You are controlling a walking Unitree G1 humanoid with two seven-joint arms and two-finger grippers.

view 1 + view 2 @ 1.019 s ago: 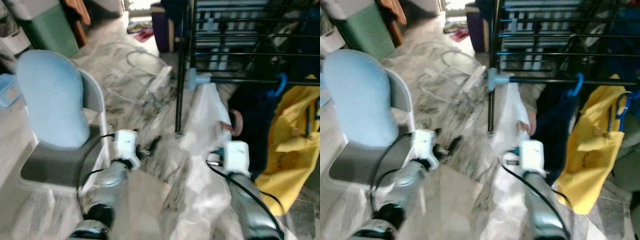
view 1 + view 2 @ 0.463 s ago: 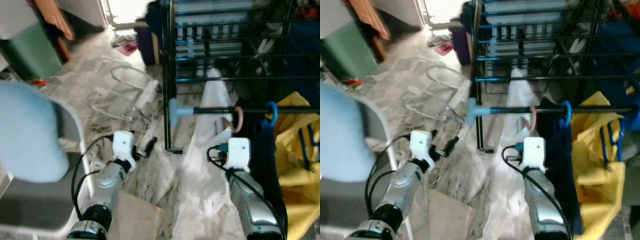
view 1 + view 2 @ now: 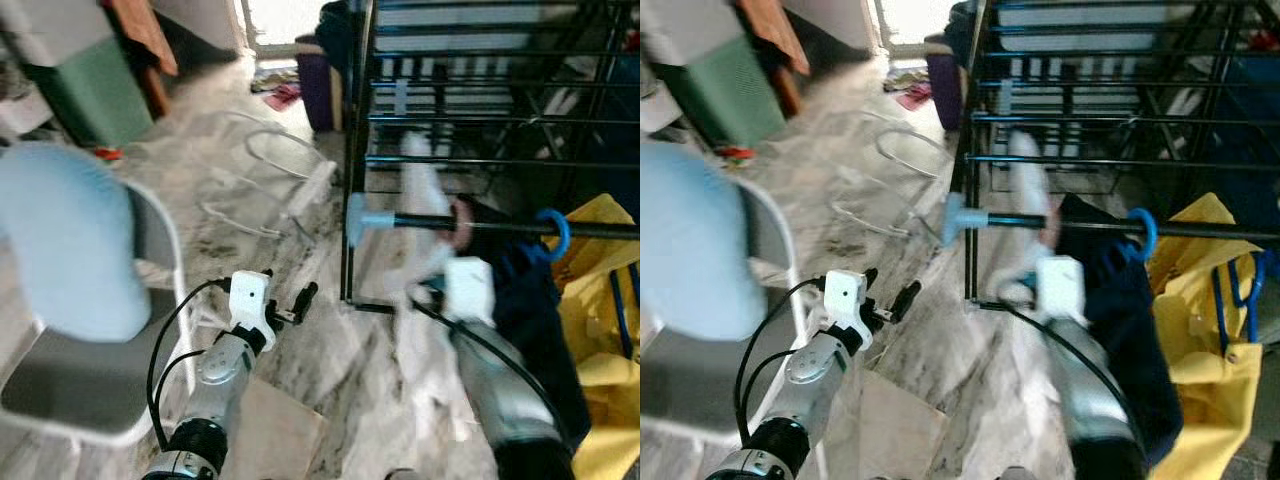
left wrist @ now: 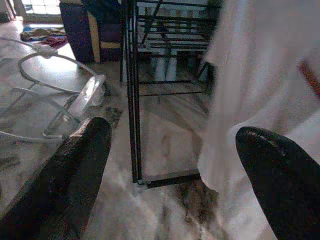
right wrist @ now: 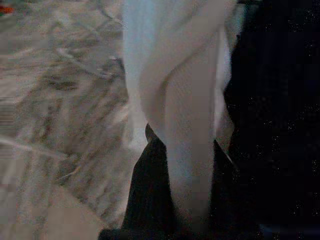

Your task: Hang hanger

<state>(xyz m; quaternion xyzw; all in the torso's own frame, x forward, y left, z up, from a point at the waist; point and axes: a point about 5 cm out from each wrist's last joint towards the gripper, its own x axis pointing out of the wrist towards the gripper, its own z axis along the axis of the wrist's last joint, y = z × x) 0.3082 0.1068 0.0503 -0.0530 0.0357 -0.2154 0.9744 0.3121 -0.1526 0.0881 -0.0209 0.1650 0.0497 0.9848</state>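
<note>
A pinkish hanger hook sits at the black rail of the drying rack, beside the rail's light-blue end cap. A white garment hangs from it, blurred. My right arm's white wrist box is just below the rail and hides the fingers. In the right wrist view the white garment runs down into my right gripper, which is shut on it beside a black finger. My left gripper is low over the floor, open and holding nothing.
A navy garment on a blue hook and a yellow bag hang further right on the rail. A chair with a light-blue cushion stands left. White cables and a cardboard sheet lie on the marble floor.
The camera has shifted. My right arm, now blurred, has moved with the white garment up at the rail. My left arm holds about the same pose.
</note>
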